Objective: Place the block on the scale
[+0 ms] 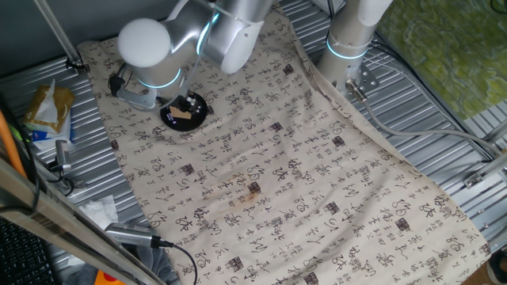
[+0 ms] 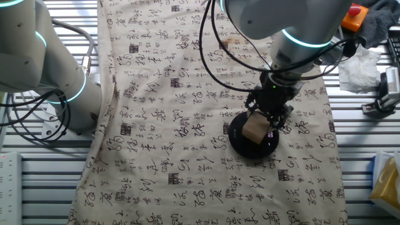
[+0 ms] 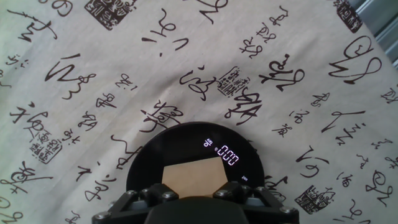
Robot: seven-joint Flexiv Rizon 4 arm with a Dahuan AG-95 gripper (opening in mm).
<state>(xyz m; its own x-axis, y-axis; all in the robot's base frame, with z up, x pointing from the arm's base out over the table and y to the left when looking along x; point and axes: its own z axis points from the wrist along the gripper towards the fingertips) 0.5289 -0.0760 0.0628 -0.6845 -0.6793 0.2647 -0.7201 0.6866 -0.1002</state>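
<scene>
**Block over the scale, jaws partly hidden**

The bench is ribbed metal, and a cream cloth printed with black characters covers most of it; the cloth runs off the frame at the bottom of both fixed views, so its near edge is cut off. A second arm's base stands at the cloth's edge, well apart from the work.

The working arm reaches down over the scale, and its dark gripper and the block hide only part of the disc in the fixed views. In the hand view the lower part of the scale is covered by the gripper body and cut by the frame edge; its lit readout shows zeros.

The jaws stand close on either side of the block, but the fingertips themselves are hidden behind the block and the gripper housing, so I cannot tell whether they press on it or stand just clear. The block sits tilted over the disc's middle, inside its rim; contact with the disc cannot be made out.

Open cloth lies all around the scale, widest toward the brown stain. Crumpled tissue and clutter lie off the cloth on the bench's edge.
</scene>
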